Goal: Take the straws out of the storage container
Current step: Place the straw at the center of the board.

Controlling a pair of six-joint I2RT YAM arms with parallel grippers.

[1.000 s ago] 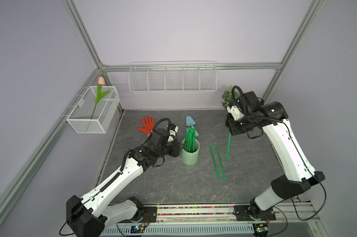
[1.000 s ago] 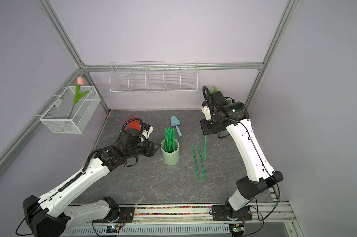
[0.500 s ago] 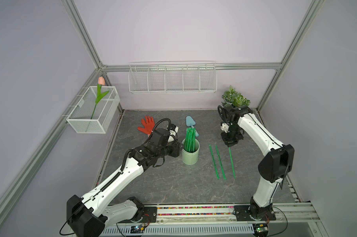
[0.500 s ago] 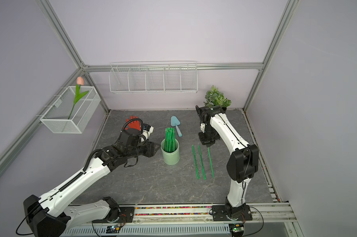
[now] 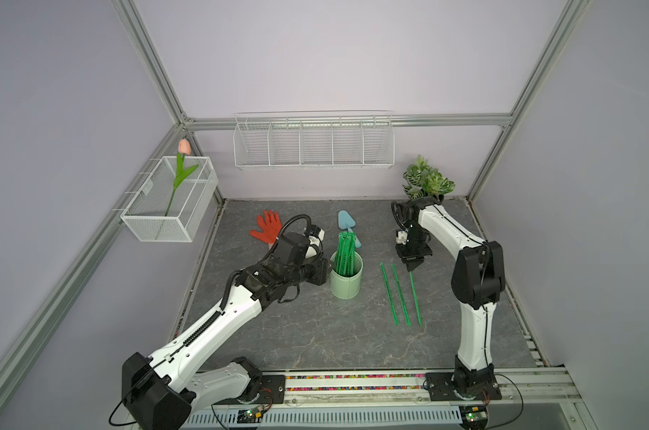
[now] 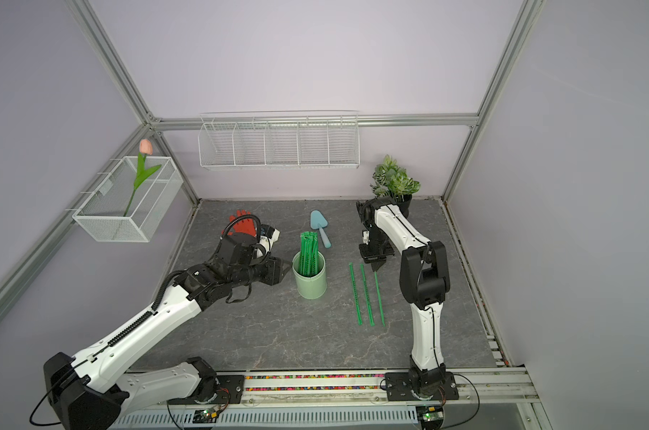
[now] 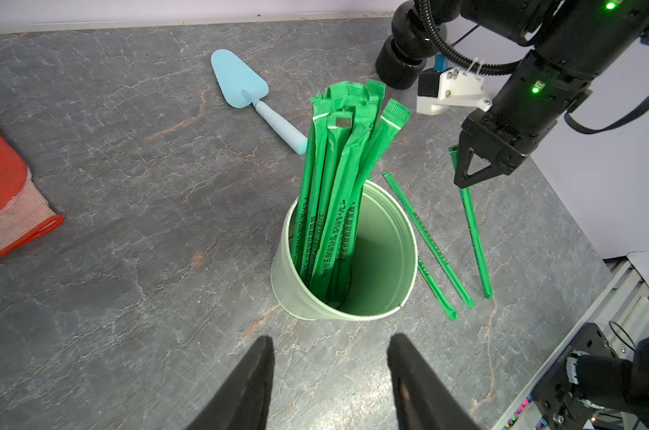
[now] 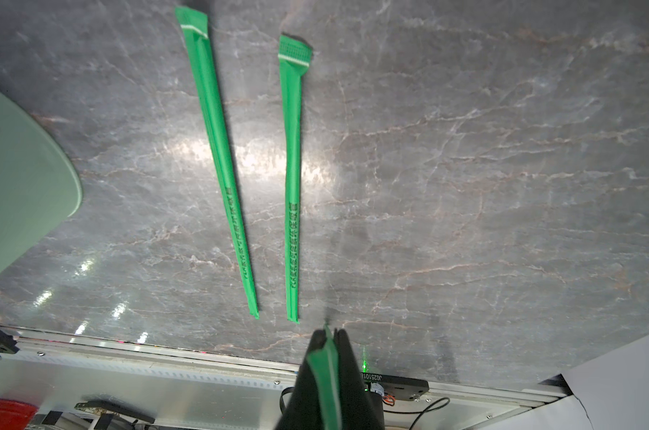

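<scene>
Straws [image 5: 389,293]: two lie loose, third pinched by right hand [image 5: 412,268].

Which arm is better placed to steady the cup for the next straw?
Left, probably. The left hand is open beside the cup; the right hand is away from it, shut on a straw next to two lying straws.

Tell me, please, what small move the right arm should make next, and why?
Probably open the right hand. It is shut on one straw whose far end seems to rest on the table beside two laid straws, and the hand sits low, so letting go should lay it flat next to them. More straws stand in the cup.
</scene>
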